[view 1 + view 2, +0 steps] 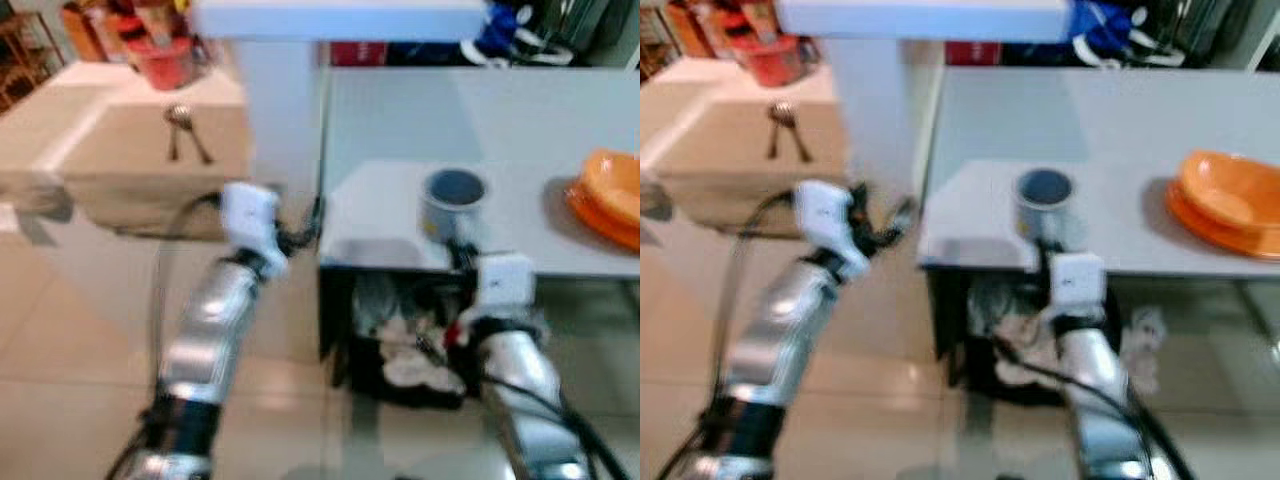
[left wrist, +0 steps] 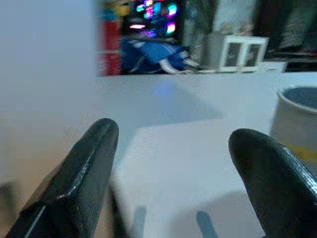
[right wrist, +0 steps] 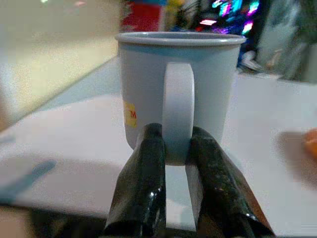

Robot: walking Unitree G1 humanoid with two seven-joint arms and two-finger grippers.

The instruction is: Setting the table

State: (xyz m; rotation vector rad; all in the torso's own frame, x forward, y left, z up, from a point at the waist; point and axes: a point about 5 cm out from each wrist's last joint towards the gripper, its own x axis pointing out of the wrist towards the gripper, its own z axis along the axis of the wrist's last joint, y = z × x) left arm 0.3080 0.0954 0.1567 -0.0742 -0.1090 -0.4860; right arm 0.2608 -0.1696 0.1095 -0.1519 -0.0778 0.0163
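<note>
White mug [image 3: 179, 94] — handle pinched by right gripper [image 3: 173, 144], grey table [image 1: 520, 130]

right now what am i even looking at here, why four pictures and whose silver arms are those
The silver arms belong to a walking humanoid robot that is setting a table. The top two pictures come from the two cameras in its head, looking down; the bottom two come from cameras on its wrists, looking along each gripper's black fingers.

A pale mug is held in the air over the grey table and, further right, stacked orange plates stand on it. On the beige counter to the left lie some spoons. Below the table edge sits a dark bin of crumpled stuff.

The right gripper has its fingers shut on the mug's handle. The left gripper is open, holding nothing, at the table's near left corner.
</note>
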